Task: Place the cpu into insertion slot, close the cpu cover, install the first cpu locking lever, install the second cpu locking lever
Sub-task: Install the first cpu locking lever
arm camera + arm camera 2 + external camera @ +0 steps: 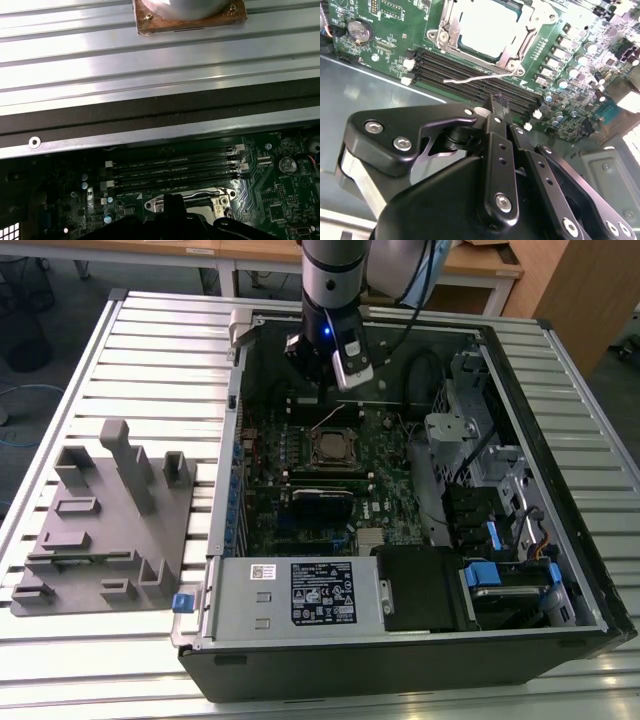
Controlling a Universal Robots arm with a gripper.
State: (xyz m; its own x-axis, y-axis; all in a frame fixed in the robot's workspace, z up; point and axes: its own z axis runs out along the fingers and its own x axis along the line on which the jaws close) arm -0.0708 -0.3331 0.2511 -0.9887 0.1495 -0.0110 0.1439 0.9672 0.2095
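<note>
The cpu (485, 25) lies seated under the lowered cpu cover (520, 42), near the motherboard's (570, 115) edge by the memory slots (465, 70). 1 locking lever (475, 78) juts loose. The gripper (498, 102), pinched shut and empty, hovers beside it. To my eye, a steady push down then sideways under the catch suits best.

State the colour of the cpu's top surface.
Pale silver-grey; the cpu shows best in the second wrist view.

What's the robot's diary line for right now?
cpu: seated | cpu cover: lying over it | one locking lever: sticking out, unlatched | gripper: fingers shut, empty, by memory slots
</note>
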